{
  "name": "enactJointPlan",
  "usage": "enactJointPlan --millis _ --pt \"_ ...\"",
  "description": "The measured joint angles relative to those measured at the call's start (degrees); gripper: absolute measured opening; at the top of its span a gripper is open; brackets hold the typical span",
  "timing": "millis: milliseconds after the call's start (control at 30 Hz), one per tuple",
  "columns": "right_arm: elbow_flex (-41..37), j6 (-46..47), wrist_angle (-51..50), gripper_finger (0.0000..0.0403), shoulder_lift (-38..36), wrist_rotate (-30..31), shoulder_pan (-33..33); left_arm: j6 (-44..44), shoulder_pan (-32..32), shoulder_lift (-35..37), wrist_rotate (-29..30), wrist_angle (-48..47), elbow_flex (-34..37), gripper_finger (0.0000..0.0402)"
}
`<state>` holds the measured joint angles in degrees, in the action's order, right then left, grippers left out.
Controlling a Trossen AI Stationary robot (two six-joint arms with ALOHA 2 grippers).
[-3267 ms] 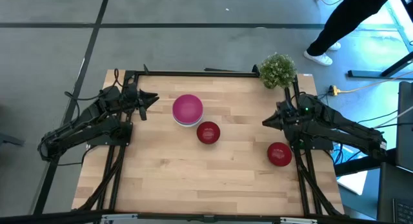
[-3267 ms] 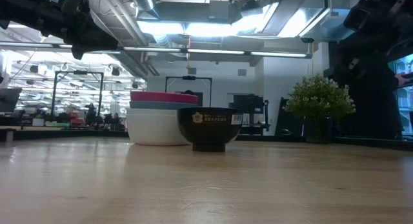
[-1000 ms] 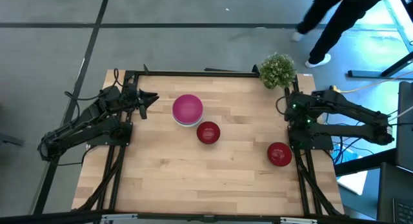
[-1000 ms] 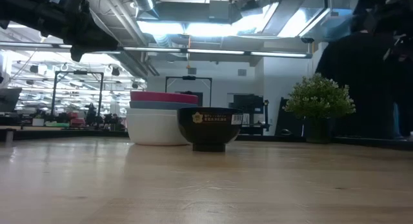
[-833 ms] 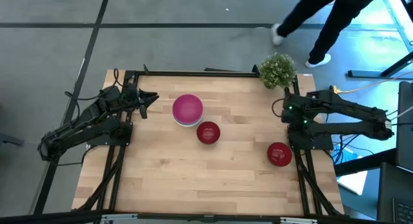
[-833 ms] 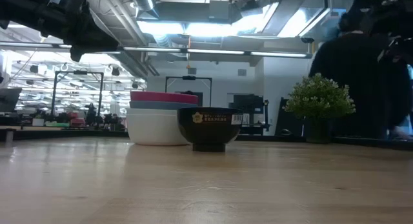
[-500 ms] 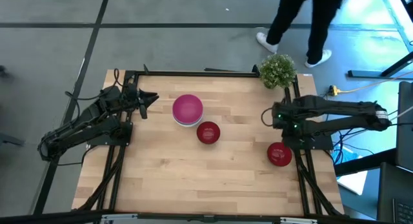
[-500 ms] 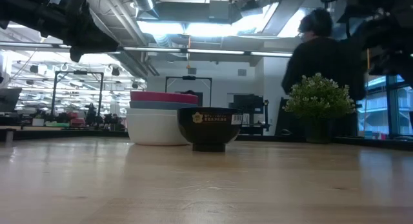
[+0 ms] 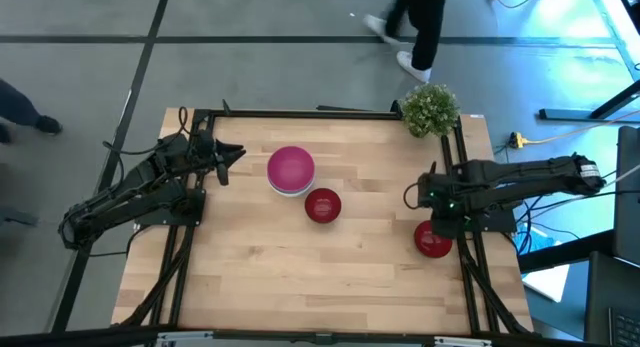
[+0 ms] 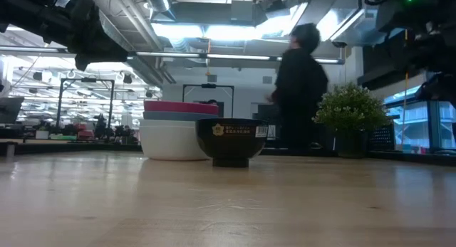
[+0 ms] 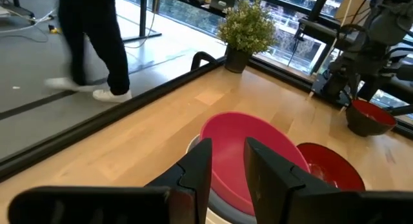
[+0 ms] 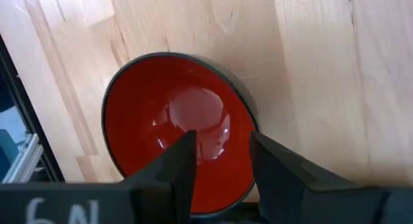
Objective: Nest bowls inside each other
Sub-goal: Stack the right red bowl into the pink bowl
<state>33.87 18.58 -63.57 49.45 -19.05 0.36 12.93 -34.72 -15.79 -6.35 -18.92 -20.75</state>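
A pink bowl point(image 9: 291, 168) sits on top of a stack, nested in a blue bowl point(image 10: 182, 116) and a white one point(image 10: 169, 140). The stack stands at the table's far middle. A dark red bowl point(image 9: 322, 205) stands upright just beside the stack. A second dark red bowl point(image 9: 434, 243) stands by the right edge. My right gripper point(image 12: 222, 146) hangs open above this bowl point(image 12: 171, 124), pointing steeply down and touching nothing. My left gripper point(image 11: 226, 161) waits open at the far left, raised and aimed at the pink bowl point(image 11: 248, 146).
A small green potted plant point(image 9: 431, 109) stands at the table's far right corner. A black frame rail point(image 9: 300, 113) runs along the far edge. A person point(image 9: 415, 22) walks on the floor beyond the table. Bare wood lies across the near half.
My right gripper has swung from beside the plant toward the table's near edge and come down over the red bowl at the right edge, opening wider. The person behind the table has walked toward the left. The bowls and the left arm have kept still.
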Motion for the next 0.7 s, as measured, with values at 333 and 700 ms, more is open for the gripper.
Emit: enactJointPlan --millis 333,700 --pt "-0.7 3.84 1.63 0.0144 -0.02 4.01 2.23 -1.49 0.0 0.0 1.27 0.02 0.0 0.0085" --pt "-0.7 6.46 2.12 0.0144 0.54 7.0 2.21 -1.51 0.0 0.0 1.24 0.02 0.0 0.0085"
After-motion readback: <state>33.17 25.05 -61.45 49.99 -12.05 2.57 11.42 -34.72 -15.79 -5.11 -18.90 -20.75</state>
